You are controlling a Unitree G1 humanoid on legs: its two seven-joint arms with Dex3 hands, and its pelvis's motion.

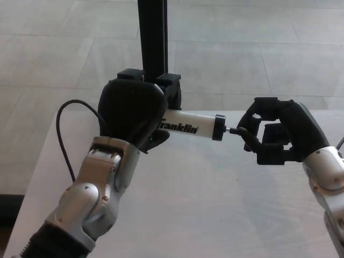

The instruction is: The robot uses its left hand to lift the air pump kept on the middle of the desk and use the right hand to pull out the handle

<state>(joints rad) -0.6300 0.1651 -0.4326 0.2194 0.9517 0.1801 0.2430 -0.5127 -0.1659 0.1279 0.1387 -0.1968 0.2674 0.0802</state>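
Air pump (189, 127) spans left hand (131, 110) to right hand (279, 137) fingers (246, 134).

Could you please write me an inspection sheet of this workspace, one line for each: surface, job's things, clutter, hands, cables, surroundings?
Surface: pale wood-grain desk, bare where it shows.
Job's things: white air pump marked Franklin, held off the desk and roughly level; black cap at its right end, with a thin rod showing beyond it; the handle itself is hidden in the right hand.
Clutter: nothing seen.
Hands: left hand wrapped around the pump body; right hand closed at the rod end.
Cables: thin black cable looping beside the left forearm.
Surroundings: black upright post behind the desk; grey tiled floor beyond.
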